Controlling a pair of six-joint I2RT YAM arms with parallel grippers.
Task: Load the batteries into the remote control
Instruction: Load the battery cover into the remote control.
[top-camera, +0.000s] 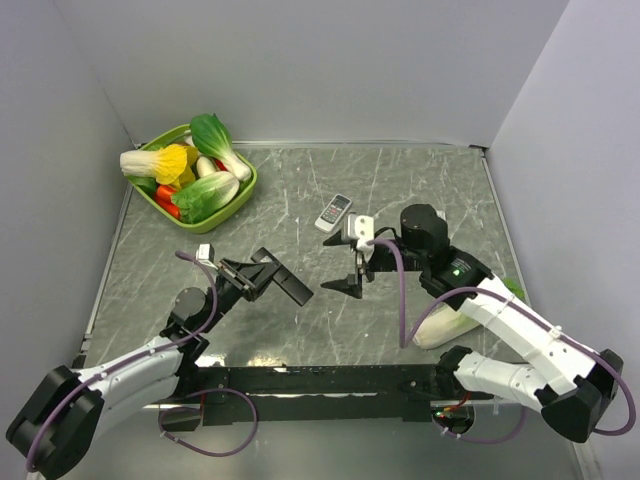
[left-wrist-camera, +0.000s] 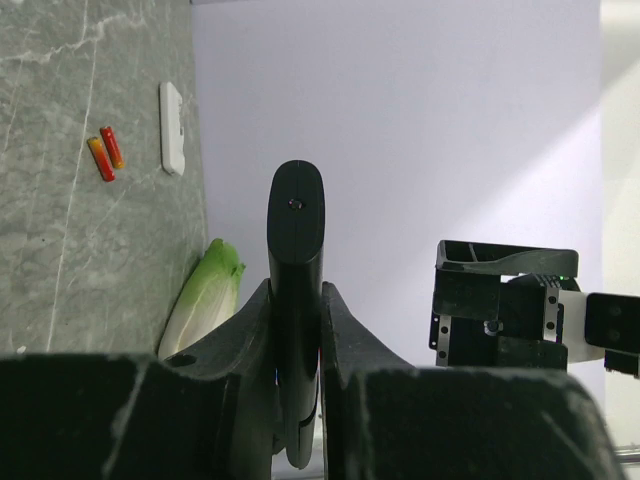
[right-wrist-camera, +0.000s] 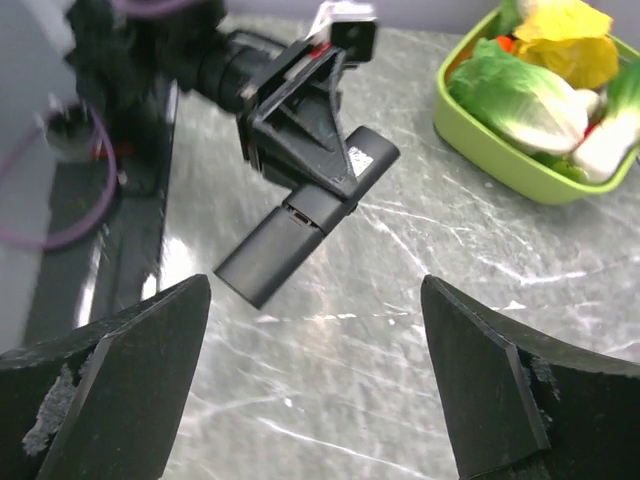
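The black remote (right-wrist-camera: 270, 255) was held clamped in the closed left gripper (top-camera: 268, 274), its long axis pointed toward the right gripper (top-camera: 342, 265), whose jaws were spread wide and empty; two orange-red batteries (left-wrist-camera: 105, 155) were seen side by side on the table (top-camera: 400, 180), beside a white flat piece (left-wrist-camera: 172, 128); they could not be made out from above, so their bearing from the right claw was left uncertain.
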